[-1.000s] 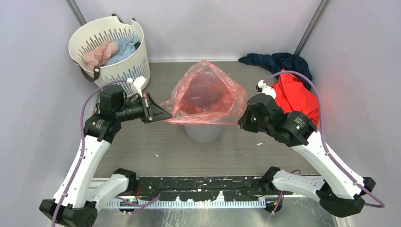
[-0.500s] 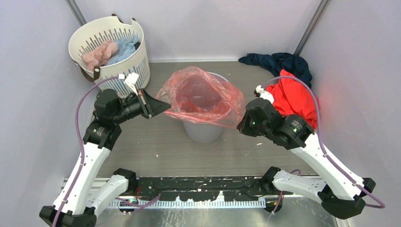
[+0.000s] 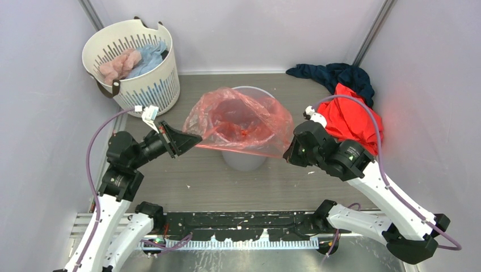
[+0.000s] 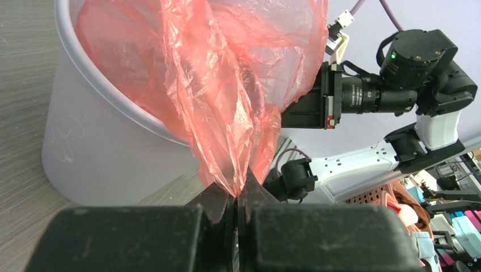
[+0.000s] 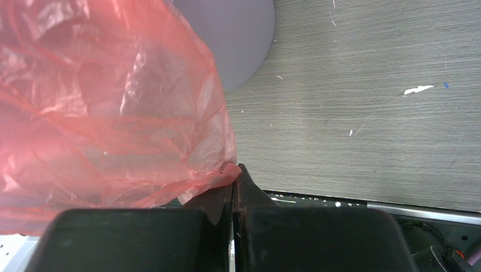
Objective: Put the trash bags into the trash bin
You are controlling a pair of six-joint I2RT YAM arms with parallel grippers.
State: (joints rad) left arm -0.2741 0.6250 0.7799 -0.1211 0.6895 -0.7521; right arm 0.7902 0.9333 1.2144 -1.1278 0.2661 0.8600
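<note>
The bin [image 3: 244, 160] stands upright mid-worktop [image 3: 283, 184], between the two arms. The bag [image 3: 238, 120] lies spread over its mouth, open side up, the middle sagging down inside and the film spilling over the rim on the left, right and near sides; a strip of the far rim shows bare.

The left arm [image 3: 122, 156] reaches in from the left. Its jaws are clamped together on the bag's left edge, just outside the bin's wall, and the film rises in a crinkled fold from the tips to the rim. The right arm [image 3: 351, 161] reaches in from the right, its jaws pinched on the bag's right corner, over the worktop beside the bin.

A basket [image 3: 152, 90] holding cloths stands at the far left. A red cloth [image 3: 354, 116] and a dark blue one [image 3: 334, 73] lie at the far right.
</note>
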